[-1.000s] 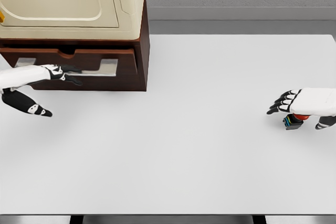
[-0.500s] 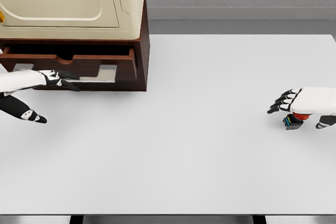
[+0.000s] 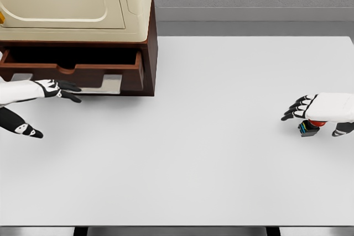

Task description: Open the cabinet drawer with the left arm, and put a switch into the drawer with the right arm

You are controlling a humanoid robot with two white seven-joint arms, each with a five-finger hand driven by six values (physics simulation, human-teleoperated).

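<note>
Left hand (image 3: 55, 89) hooks fingers on drawer (image 3: 72, 70) handle, drawer part open at far left. Right hand (image 3: 321, 109) hovers over switch (image 3: 308, 127), fingers loosely spread, nothing gripped; drawer lies well apart leftward.

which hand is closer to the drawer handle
Left. The left hand has its fingers at the drawer handle on the cabinet drawer. The right hand is far across the table at its right edge, over the switch.
</note>
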